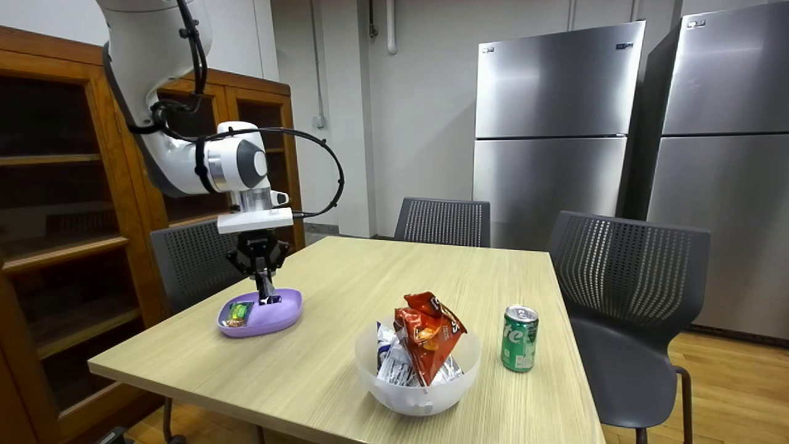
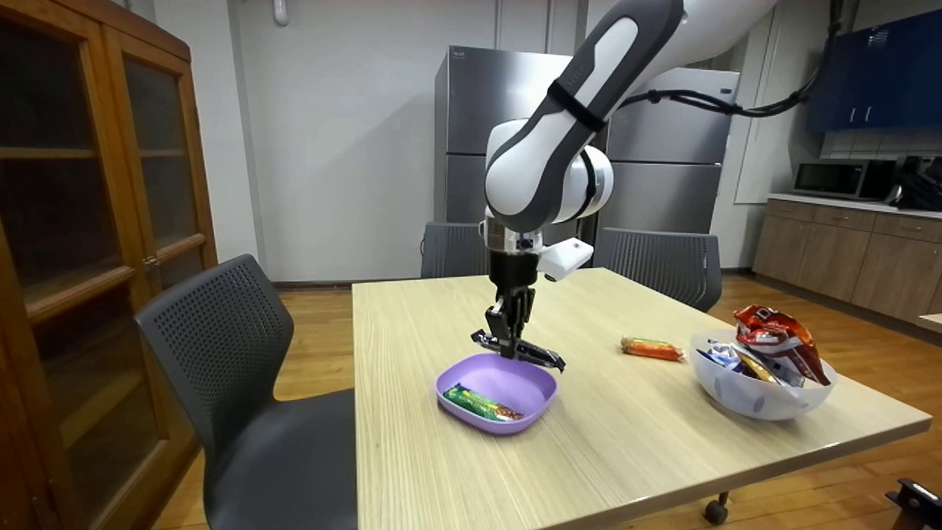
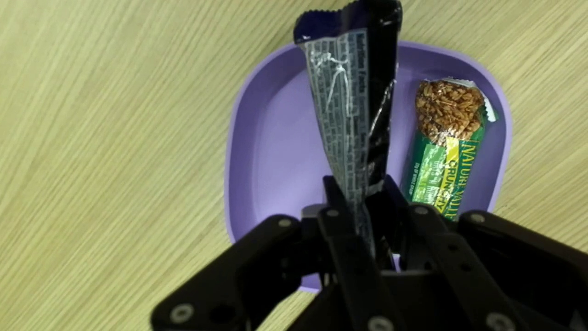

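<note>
Fingers (image 3: 340,243) clamp a dark snack bar (image 3: 340,105) partway along its length, its printed back showing in the wrist view. Above them the white arm (image 1: 142,68) slopes down over the table (image 2: 412,471), bends at the wrist and lets the gripper (image 3: 360,195) hang straight down, fingertips lowest, in both exterior views. Under the gripper sits a purple dish (image 3: 280,151), near the table's edge on the side of the wooden cupboard (image 1: 61,253). One end of the snack bar juts out past the dish's rim (whether the bar rests on that rim is hard to tell). Inside the dish, along one side wall and apart from the held bar, lies a green granola bar (image 3: 438,170). Well away, towards a corner of the table, stands a whitish bowl (image 1: 419,398) with a red chip bag (image 1: 428,336) poking up over its rim. A green can (image 1: 519,345) stands upright close to another edge, with a dark grey chair (image 1: 629,320) just beyond it, and in an exterior view an orange packet (image 2: 652,349) lies just beside the bowl.
</note>
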